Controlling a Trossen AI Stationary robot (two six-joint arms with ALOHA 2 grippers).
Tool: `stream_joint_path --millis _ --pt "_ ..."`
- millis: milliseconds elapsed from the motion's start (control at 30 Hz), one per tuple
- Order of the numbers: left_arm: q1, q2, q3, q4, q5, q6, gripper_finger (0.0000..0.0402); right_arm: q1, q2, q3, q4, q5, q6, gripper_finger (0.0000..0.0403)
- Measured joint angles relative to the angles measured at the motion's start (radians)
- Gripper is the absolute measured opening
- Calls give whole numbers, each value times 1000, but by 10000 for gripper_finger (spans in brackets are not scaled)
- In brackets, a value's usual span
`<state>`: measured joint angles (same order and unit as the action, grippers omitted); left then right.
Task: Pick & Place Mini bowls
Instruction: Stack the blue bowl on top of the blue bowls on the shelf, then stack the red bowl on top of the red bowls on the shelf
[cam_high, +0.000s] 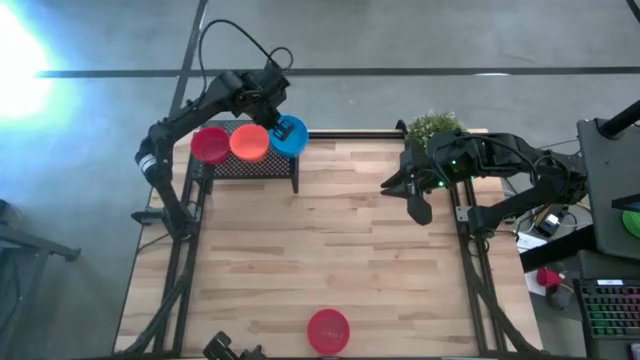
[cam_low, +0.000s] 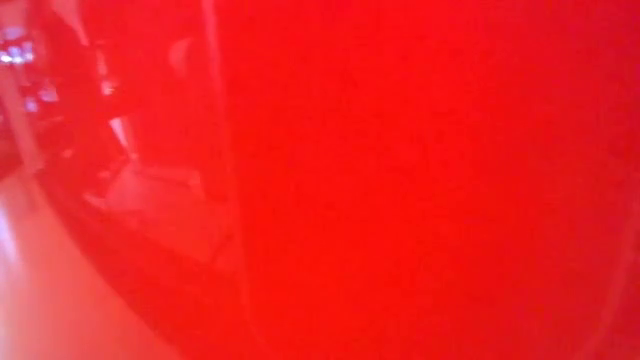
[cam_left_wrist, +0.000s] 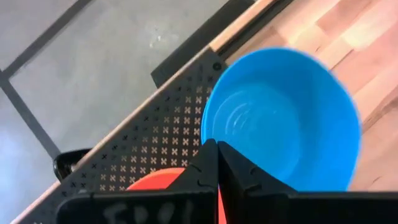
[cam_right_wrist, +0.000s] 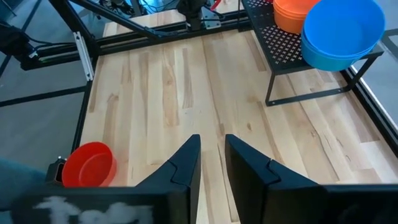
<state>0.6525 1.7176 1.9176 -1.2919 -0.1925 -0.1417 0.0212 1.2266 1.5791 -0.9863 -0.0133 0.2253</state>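
We see three small round plastic bowls, red (cam_high: 210, 144), orange (cam_high: 249, 141) and blue (cam_high: 289, 136), on the black perforated metal shelf (cam_high: 252, 165). Our left gripper (cam_high: 278, 118) is closed beside them, holding nothing. The right gripper (cam_right_wrist: 211, 163) hovers slightly parted, empty. Another red bowl (cam_high: 328, 330) sits at the near table edge. These look light, stiff and slick; we judge the thin rim the best hold.

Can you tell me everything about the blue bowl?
The blue bowl is small, round and shallow, plain bright blue, and looks like smooth plastic. It is empty, with faint rings on its bottom. It sits upright on the corner of a black shelf full of little holes, and part of it hangs over the edge. An orange bowl is right next to it. The shut left gripper is at its rim.
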Motion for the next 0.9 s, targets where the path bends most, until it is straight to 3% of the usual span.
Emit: stream_joint_path --millis 233,533,900 --pt "0 1 -56 8 -5 -10 0 0 0 0 0 18 3 73" --pt "-19 -38 6 8 -9 -15 0 0 0 0 0 17 3 79" --pt "-246 -215 6 4 -37 -50 0 0 0 -44 -5 17 -1 69"
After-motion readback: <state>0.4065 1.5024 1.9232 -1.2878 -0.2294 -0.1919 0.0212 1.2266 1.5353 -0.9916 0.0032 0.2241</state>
